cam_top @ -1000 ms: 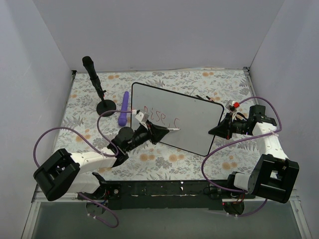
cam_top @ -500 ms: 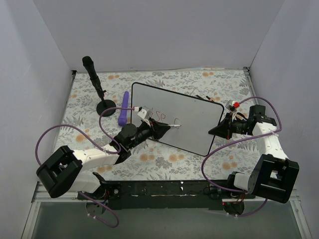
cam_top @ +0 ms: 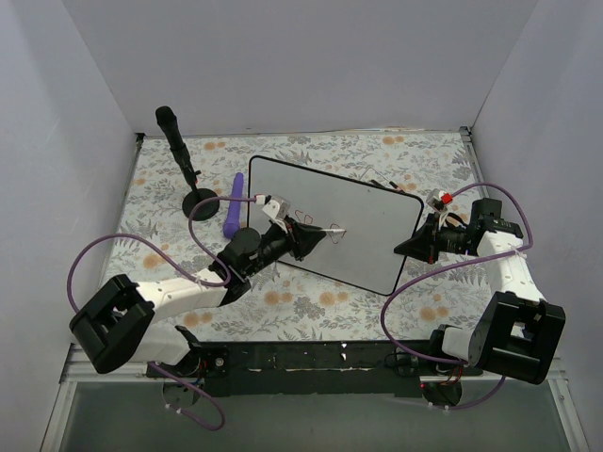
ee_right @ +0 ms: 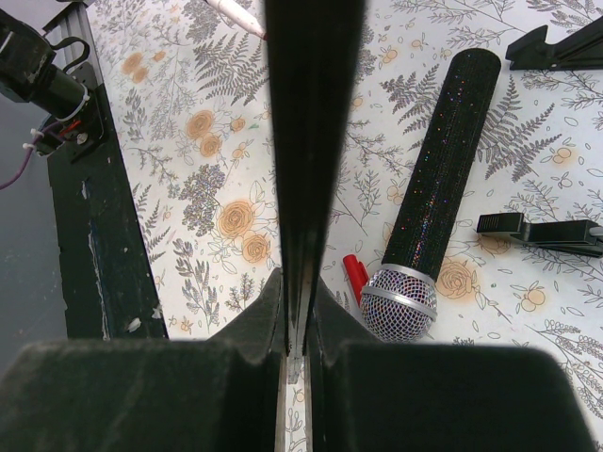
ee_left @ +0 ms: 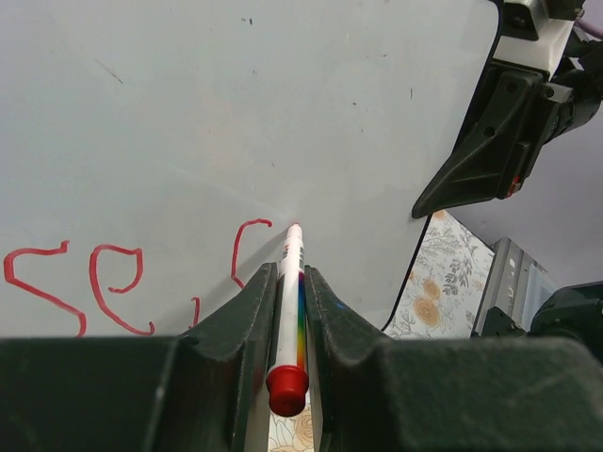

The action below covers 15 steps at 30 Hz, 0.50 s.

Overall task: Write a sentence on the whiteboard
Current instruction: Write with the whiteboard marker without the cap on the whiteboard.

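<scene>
My left gripper [ee_left: 290, 275] pinches a red-capped marker [ee_left: 293, 247] at the frame's lower middle, its tip against the whiteboard [ee_left: 236, 104], which fills the upper left. The red sentence [ee_left: 113, 282] sits lower left. My right gripper [ee_right: 297, 315] is pressed together on the whiteboard's edge, centre frame.

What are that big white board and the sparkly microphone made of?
The whiteboard looks like a smooth glossy coated panel, judging by its sheen, with a thin black rim, possibly plastic. The microphone has a black glitter-speckled handle and a silvery woven mesh head, probably metal.
</scene>
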Each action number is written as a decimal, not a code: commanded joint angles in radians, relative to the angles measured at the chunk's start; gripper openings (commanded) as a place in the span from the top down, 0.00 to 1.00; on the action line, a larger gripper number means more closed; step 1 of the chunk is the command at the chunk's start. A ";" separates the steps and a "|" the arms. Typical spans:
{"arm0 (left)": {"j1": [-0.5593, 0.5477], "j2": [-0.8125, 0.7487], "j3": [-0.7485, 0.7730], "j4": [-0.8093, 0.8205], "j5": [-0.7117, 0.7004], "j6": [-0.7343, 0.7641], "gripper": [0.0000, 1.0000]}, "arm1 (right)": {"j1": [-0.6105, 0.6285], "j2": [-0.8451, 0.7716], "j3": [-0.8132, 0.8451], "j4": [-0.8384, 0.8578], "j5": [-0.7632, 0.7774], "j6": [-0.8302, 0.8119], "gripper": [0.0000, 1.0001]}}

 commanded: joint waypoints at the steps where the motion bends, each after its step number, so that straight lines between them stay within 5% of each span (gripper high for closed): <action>1: 0.004 0.023 0.046 -0.019 -0.013 0.027 1.00 | 0.012 -0.013 0.014 0.013 0.038 -0.039 0.99; 15: 0.004 0.043 0.052 -0.115 0.010 0.027 1.00 | 0.012 -0.013 0.014 0.013 0.039 -0.039 0.99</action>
